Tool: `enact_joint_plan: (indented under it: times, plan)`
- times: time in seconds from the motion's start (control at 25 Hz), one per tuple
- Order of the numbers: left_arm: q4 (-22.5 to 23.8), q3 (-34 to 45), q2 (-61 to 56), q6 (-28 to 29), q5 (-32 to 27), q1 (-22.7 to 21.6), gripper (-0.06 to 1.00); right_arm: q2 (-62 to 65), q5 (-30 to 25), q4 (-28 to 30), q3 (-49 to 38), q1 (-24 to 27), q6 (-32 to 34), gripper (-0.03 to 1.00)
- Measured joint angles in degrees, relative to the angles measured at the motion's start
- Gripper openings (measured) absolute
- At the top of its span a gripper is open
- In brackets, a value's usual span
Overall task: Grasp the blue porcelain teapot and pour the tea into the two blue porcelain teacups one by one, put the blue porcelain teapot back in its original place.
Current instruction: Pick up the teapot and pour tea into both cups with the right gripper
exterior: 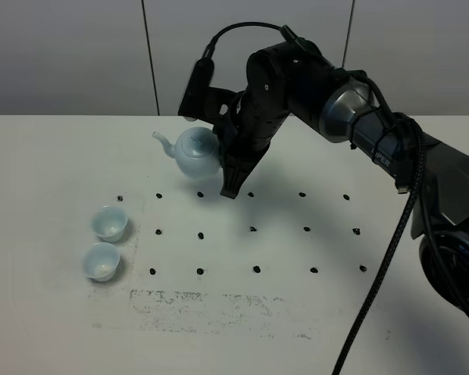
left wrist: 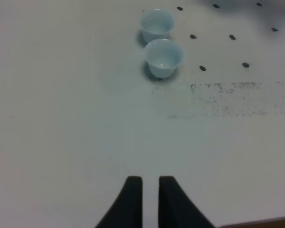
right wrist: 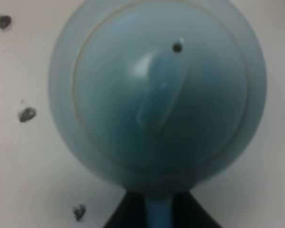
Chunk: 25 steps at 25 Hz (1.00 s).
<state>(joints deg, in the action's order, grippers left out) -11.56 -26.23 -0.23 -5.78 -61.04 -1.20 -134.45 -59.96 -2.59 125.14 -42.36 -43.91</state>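
Between the clamped jaws of the right gripper (right wrist: 157, 209): loop handle (right wrist: 158, 217) of the blue porcelain teapot (right wrist: 156, 90). Glaze slippery, brittle; probably heavy.

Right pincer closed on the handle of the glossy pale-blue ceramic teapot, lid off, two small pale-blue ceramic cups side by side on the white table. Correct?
No, the knobbed lid is on the glossy pale-blue ceramic teapot, as the right wrist view shows. The rest stands: right pincer closed on its handle, two small pale-blue ceramic cups side by side on the white table.
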Motion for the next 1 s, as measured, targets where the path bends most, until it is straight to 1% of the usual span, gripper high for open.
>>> enact_joint_plan:
  times: [0.16,0.28,0.52,0.72,1.0]
  plan:
    - [0.00,0.00,0.00,0.00,0.00,0.00,0.11,-0.38,0.00,2.59,0.26,-1.68,-2.44,0.04]
    - [0.00,0.00,0.00,0.00,0.00,0.00,0.11,-0.54,0.00,6.16,0.26,-2.54,-2.61,0.04]
    - [0.00,0.00,0.00,0.00,0.00,0.00,0.11,-0.79,0.45,10.46,0.26,-3.84,-2.66,0.04]
    - [0.00,0.00,0.00,0.00,0.00,0.00,0.11,-1.40,0.66,11.10,0.26,-6.21,-2.66,0.04]
    - [0.00,0.00,0.00,0.00,0.00,0.00,0.11,-2.14,3.69,12.10,0.26,-9.22,-2.66,0.04]
